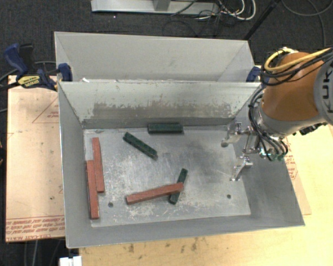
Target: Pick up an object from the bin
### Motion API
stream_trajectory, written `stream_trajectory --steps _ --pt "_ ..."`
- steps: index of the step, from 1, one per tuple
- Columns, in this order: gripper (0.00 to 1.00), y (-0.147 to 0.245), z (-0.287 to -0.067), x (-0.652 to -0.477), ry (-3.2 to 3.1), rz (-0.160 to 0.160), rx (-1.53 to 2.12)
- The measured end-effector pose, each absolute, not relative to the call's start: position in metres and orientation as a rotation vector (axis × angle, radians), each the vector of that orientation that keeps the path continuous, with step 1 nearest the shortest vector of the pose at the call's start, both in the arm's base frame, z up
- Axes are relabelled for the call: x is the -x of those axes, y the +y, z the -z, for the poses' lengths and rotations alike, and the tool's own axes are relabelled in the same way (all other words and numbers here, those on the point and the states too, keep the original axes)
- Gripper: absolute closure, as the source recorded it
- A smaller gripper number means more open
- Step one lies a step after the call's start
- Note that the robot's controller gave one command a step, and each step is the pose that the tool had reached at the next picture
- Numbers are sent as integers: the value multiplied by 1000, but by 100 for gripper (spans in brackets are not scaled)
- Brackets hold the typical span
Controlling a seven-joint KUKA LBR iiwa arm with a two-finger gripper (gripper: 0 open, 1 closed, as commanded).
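Camera view from above has the gripper [235, 153] low in the right part of the grey metal bin [155, 101]. Its two silvery fingers [238, 170] are spread apart and released, with only bare bin floor under the gap between them. The nearest thing is a short dark green bar [179, 180], well apart from the gripper, to its left and a little toward the front. This bar lies tilted, and its middle is crossed by the right end of a long reddish-brown bar [150, 194]. The long bar lies nearly level across the front middle of the floor, rising slightly to the right. Farther left and toward the back, a second dark green bar [140, 145] lies on a slant, free of the others. Behind it, a third dark green bar [165, 128] lies flat along the foot of the back wall. Two more long reddish-brown bars lie lengthwise against the left wall, touching side by side. The inner reddish-brown bar [98, 165] is set farther back, and the outer reddish-brown bar [92, 192] reaches nearer the front. Above the fingers, the wrist carries an orange cover [291, 101] with cables looped round it, and the arm comes in over the bin's right rim.
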State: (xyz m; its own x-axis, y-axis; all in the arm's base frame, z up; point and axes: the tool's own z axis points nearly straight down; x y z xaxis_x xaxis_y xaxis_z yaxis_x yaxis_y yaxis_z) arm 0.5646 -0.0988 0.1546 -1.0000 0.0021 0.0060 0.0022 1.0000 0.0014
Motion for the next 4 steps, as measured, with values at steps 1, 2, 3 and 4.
stream_trajectory --steps 1,2,3,4 --pt "0 -99 -158 -567 -3143 1 0" --pt "0 -66 -115 -560 -3148 -1 91" --pt "0 -54 -101 -557 -3144 1 111" --pt "0 -19 -91 -531 -3138 1 36"
